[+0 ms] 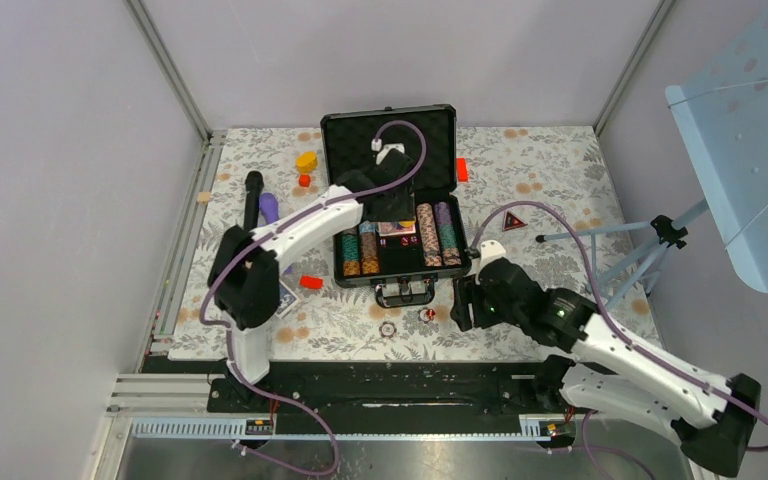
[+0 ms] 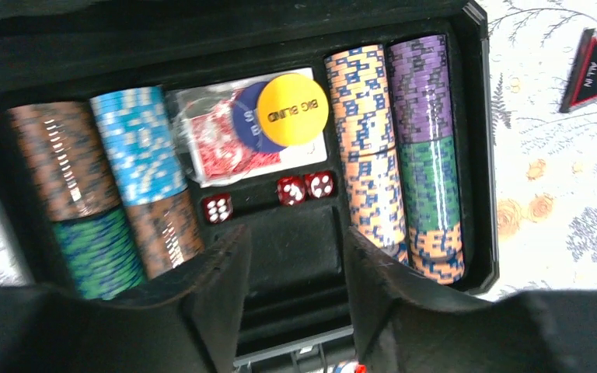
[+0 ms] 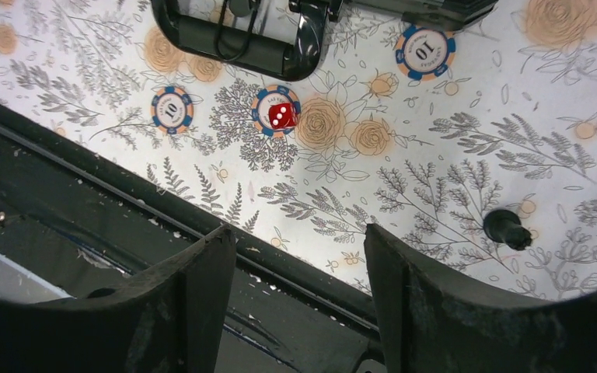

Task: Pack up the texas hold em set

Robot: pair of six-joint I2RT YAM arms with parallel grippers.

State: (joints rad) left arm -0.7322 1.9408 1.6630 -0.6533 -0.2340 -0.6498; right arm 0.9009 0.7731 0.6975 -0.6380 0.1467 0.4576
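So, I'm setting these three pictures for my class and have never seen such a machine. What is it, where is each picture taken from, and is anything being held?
Two robot arms sit at a table edge. One picture looks down from above; the others come from cameras on each wrist. The left end effector hovers, open and empty, over the open black case of poker chips, dice and cards. The right end effector, also open and empty, looks at loose chips and a red die on the flowered mat.

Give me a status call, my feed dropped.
Left gripper open, empty, over the case. Right gripper open, empty, above the mat. Three chips and a red die lie loose by the handle.
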